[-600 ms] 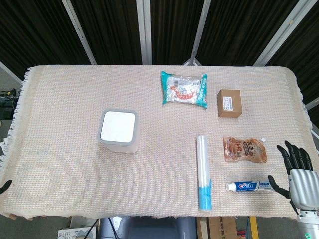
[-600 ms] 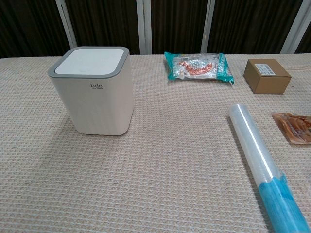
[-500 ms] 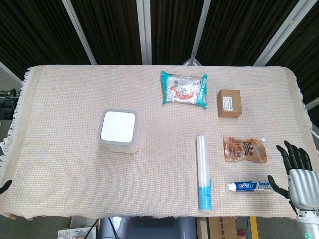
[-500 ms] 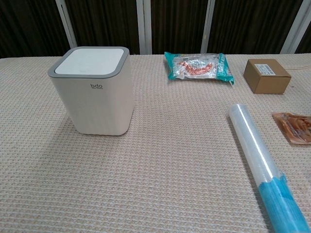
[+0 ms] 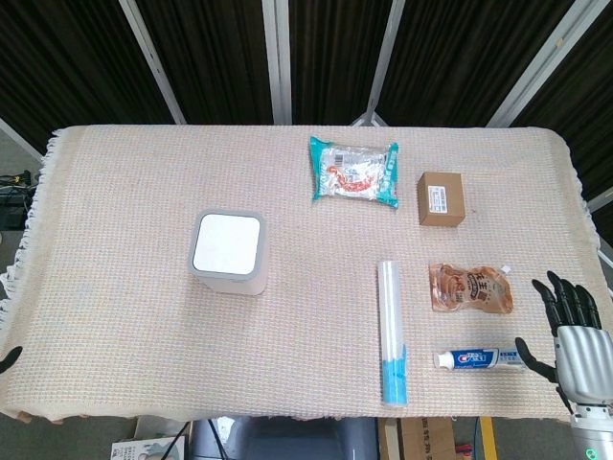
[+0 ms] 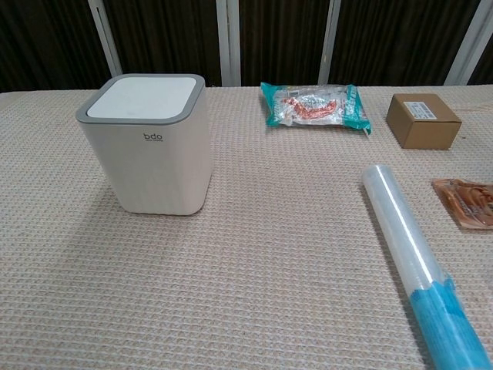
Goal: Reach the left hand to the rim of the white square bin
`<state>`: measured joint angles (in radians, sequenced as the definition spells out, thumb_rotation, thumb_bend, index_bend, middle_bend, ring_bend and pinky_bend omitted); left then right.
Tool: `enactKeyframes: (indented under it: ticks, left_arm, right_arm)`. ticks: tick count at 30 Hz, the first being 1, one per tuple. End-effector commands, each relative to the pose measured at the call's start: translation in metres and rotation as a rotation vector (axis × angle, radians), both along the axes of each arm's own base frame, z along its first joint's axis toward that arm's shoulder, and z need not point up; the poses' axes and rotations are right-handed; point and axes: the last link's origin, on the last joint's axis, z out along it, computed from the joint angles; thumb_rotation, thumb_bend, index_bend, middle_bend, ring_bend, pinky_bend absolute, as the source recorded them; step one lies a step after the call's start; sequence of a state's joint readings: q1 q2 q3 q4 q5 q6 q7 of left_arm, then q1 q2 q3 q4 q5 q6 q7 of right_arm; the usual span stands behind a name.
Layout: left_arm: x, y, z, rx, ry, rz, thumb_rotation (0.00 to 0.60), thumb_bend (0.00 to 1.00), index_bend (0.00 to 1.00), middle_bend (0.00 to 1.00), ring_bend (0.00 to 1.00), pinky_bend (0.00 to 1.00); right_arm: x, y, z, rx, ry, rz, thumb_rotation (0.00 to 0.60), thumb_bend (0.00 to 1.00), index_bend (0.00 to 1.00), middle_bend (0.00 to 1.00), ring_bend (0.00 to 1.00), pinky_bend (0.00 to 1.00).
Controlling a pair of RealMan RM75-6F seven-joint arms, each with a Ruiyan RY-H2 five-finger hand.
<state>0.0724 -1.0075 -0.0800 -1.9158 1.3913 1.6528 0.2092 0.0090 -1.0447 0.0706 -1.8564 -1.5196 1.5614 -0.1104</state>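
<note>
The right robot hand sits at the near right corner of the counter, palm down, its back toward the camera, fingers spread apart and holding nothing; it appears in the head view only. Of the left robot hand, only a small dark tip shows at the far left edge of the head view, beside the near left border of the counter; whether its fingers are spread or curled cannot be determined.

The white square bin stands upright on the counter, well apart from the left robot hand, further in and toward the centre; no hand touches it. Its grey rim frames a white top panel; the front wall carries a small dark logo, legible in the chest view.

Just beside the thumb of the right robot hand, toward the centre, lies a toothpaste tube; just beside that hand's fingers lies an orange-brown pouch. A clear roll with a blue end lies lengthwise between the bin and the right robot hand; the blue end faces the near edge. Further out from the right robot hand rest a brown cardboard box and a teal snack packet, near each other but apart.
</note>
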Motion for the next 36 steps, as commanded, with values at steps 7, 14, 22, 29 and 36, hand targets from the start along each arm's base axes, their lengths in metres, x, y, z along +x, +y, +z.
enactKeyframes:
  ticks: [7,14,22,29,36]
  left_arm:
    - [0.004,0.013,0.001,-0.036,-0.041,-0.092,0.6,0.24,0.21,0.33,0.24,0.28]
    - [0.03,0.057,0.001,-0.171,0.015,-0.289,0.6,0.35,0.21,0.6,0.53,0.56]
    - [0.08,0.102,-0.022,-0.336,0.066,-0.411,0.6,0.55,0.22,0.79,0.7,0.67]
    - [0.129,0.117,-0.051,-0.446,0.135,-0.489,0.6,0.68,0.25,0.85,0.76,0.68]
    - [0.15,0.126,-0.071,-0.509,0.173,-0.485,0.6,0.69,0.26,0.86,0.77,0.68]
  right_arm:
    - [0.001,0.002,0.002,-0.007,-0.001,0.006,0.6,0.3,0.12,0.01,0.03,0.05]
    - [0.001,0.001,-0.001,0.004,0.007,0.002,0.6,0.3,0.12,0.01,0.03,0.05]
    - [0.001,0.0,-0.006,0.015,0.014,-0.002,0.6,0.3,0.12,0.01,0.03,0.05]
    - [0.0,-0.001,-0.002,0.005,0.006,-0.007,0.6,0.3,0.12,0.01,0.03,0.05]
    - [-0.001,-0.001,-0.001,0.002,0.004,-0.01,0.6,0.3,0.12,0.01,0.03,0.05]
